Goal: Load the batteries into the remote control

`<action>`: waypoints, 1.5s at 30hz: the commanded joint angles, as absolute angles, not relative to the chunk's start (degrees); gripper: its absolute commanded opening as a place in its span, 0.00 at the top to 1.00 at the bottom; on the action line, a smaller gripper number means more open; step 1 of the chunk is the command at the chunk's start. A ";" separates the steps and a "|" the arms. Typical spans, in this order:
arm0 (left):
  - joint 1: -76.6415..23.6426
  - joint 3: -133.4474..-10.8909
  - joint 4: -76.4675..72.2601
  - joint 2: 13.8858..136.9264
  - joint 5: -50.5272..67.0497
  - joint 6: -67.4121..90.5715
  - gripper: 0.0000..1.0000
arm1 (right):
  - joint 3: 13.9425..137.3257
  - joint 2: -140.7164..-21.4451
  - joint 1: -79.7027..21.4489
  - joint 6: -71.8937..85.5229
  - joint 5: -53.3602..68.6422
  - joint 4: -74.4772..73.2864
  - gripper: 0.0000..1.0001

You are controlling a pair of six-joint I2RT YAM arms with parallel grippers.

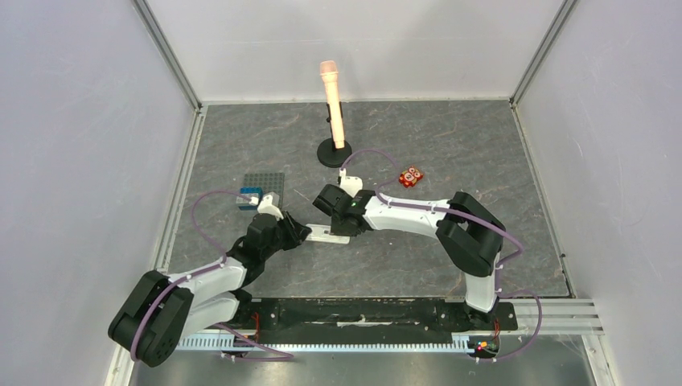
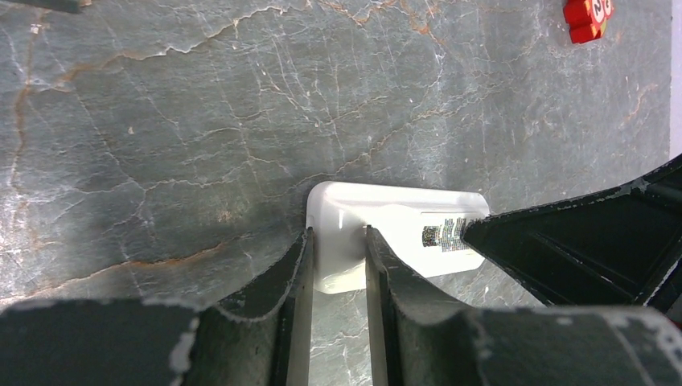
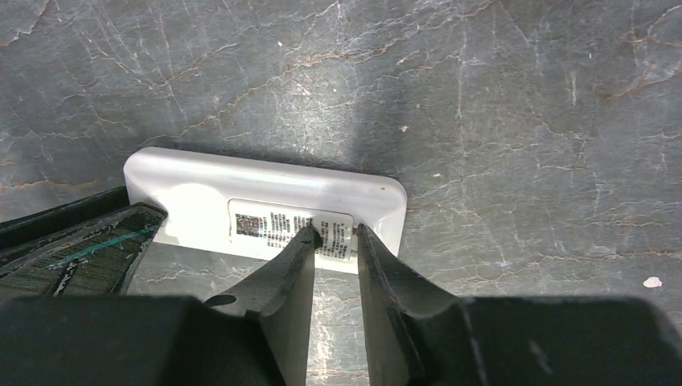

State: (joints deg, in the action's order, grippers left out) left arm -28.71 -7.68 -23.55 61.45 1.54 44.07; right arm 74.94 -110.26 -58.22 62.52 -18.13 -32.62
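left wrist: left gripper (image 2: 338,233) astride remote control (image 2: 394,211), grip unclear; right gripper (image 3: 334,229) slightly apart.

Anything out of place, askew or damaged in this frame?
Nothing looks damaged or spilled. One oddity: no batteries show in either wrist view, while the remote control lies label side up under the tips of the left hand and the right hand.
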 commanded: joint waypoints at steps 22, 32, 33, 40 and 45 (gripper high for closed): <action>-31.82 -9.67 -17.67 60.86 12.37 44.67 0.65 | 68.95 -104.17 -56.73 57.54 -20.35 -30.41 0.38; -32.23 -8.59 -23.16 61.97 17.39 52.70 0.66 | 66.28 -101.04 -55.48 49.59 -22.84 -29.58 0.52; -32.38 -8.29 -23.65 62.13 17.45 53.60 0.66 | 66.40 -101.25 -55.45 48.77 -22.69 -29.47 0.53; -32.95 -8.30 -24.18 63.45 16.10 56.88 0.67 | 67.84 -101.19 -55.46 43.68 -21.99 -29.71 0.54; -33.05 -9.06 -22.08 64.12 14.67 57.91 0.67 | 67.81 -101.16 -55.46 40.37 -20.07 -29.98 0.53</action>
State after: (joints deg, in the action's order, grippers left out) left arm -32.47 -8.14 -20.73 63.55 14.17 54.70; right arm 66.81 -102.15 -55.70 45.08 -19.42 -27.49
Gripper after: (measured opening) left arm 0.335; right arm 0.471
